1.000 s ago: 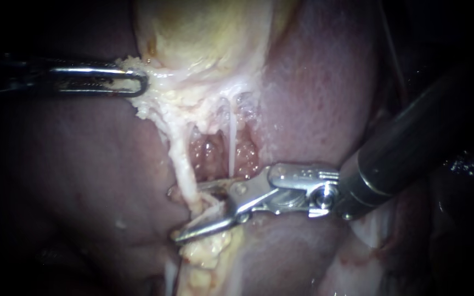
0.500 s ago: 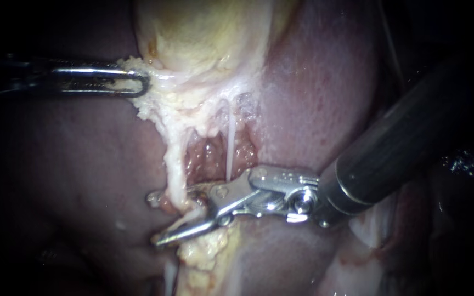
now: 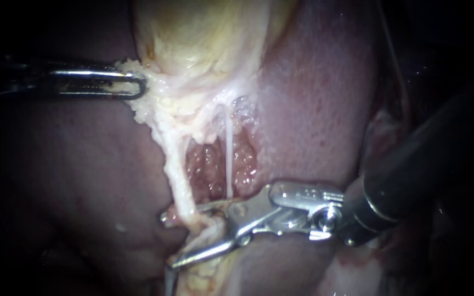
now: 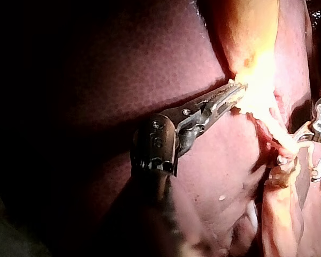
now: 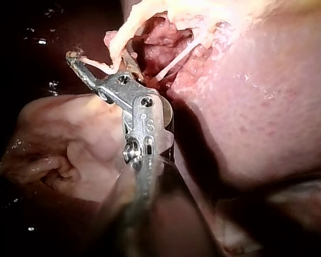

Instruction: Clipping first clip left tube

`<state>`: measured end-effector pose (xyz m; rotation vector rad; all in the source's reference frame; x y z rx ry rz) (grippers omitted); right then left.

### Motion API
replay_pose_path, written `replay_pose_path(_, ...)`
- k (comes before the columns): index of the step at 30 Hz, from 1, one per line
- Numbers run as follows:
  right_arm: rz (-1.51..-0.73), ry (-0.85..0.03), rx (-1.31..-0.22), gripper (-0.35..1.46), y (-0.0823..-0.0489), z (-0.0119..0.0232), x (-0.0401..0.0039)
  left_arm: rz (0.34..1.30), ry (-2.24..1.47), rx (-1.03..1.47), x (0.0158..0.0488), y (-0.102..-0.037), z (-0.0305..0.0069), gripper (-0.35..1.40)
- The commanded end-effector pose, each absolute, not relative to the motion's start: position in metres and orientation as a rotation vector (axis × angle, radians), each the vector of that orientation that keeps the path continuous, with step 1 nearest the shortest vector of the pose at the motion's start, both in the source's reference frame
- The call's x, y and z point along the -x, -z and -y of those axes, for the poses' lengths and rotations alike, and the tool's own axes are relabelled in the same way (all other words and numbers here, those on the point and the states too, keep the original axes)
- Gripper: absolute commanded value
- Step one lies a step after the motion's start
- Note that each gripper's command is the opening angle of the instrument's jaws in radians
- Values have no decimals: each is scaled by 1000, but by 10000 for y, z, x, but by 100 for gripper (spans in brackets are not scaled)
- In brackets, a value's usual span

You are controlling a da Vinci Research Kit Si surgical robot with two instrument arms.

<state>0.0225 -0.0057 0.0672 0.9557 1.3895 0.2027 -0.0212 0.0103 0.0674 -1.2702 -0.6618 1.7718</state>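
Fat at the lower edge of the gallbladder (image 3: 204, 38) is clamped between the closed jaws of the left tool (image 3: 141, 85), whose shaft comes in level beside that edge. From the same edge the left tube (image 3: 175, 175), thick, pale and coated in fat, hangs away from the gallbladder over the liver (image 3: 314, 98). A thinner white tube (image 3: 229, 159) runs just beside it, with raw red tissue showing between the two. Far down from the gallbladder, the right tool (image 3: 170, 240) reaches across. Its jaws stand apart with a clear gap, and the left tube passes between them without being pinched. The thin tube runs on down behind the right tool, out of sight.
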Motion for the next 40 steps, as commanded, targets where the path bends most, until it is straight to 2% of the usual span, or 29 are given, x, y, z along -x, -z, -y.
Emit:
replay_pose_path(1, -1386, -203, -954, 43, -673, 57, -227, 662, -1772, 1270, 212, -673, -103, -35)
replay_pose_path(8, -1368, -211, -956, 28, -678, 55, -233, 662, -1772, 1270, 212, -674, -103, -35)
replay_pose_path(17, -1354, -213, -957, 1, -681, 53, -233, 662, -1771, 1270, 213, -674, -103, -35)
replay_pose_path(19, -1349, -212, -956, -10, -681, 52, -233, 662, -1771, 1270, 213, -674, -103, -35)
replay_pose_path(21, -1340, -209, -955, -32, -681, 51, -232, 662, -1771, 1270, 213, -674, -103, -35)
replay_pose_path(22, -1324, -215, -960, -35, -681, 50, -232, 662, -1771, 1270, 213, -674, -103, -35)
replay_pose_path(26, -1270, -201, -948, -35, -681, 50, -230, 662, -1771, 1270, 213, -674, -103, -35)
replay_pose_path(40, -1270, -201, -947, -35, -682, 50, -231, 662, -1771, 1270, 213, -674, -103, -35)
